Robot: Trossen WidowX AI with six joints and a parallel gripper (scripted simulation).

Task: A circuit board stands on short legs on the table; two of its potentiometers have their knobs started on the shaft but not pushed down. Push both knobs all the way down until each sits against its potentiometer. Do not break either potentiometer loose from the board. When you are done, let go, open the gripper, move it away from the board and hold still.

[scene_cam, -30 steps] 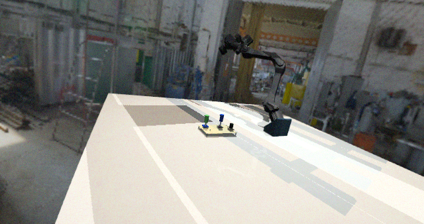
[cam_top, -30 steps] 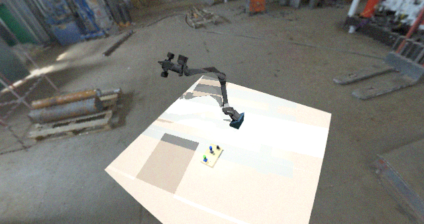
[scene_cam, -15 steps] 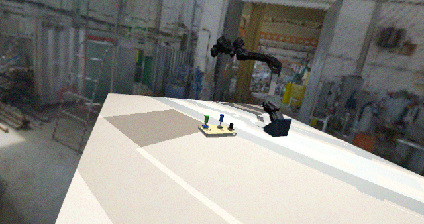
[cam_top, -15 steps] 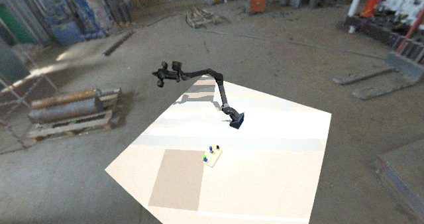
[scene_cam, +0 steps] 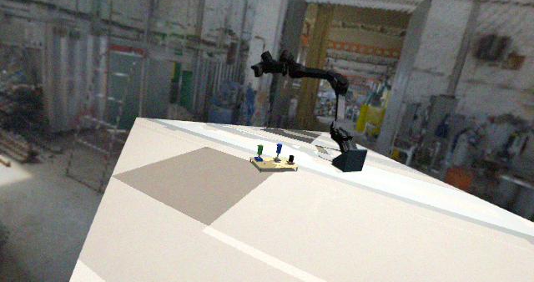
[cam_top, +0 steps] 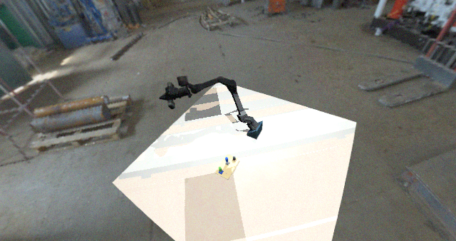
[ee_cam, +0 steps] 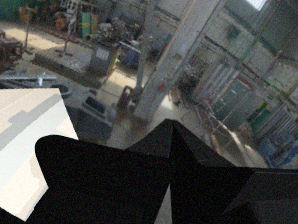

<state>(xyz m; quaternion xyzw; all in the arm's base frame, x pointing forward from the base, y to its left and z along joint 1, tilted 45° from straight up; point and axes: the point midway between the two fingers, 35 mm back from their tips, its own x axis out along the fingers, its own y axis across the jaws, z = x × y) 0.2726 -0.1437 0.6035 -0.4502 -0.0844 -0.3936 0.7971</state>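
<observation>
The arm's jaws are clenched on nothing, high beyond the surface's far left edge. The circuit board sits mid-surface, well apart, its 3 knobs, green, blue and black, raised.

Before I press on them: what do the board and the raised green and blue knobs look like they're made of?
The circuit board looks like matte tan laminate, flat and pale with no shine. The green knob and blue knob look like plain moulded plastic, in solid saturated colour. They are too small here to tell more.
</observation>
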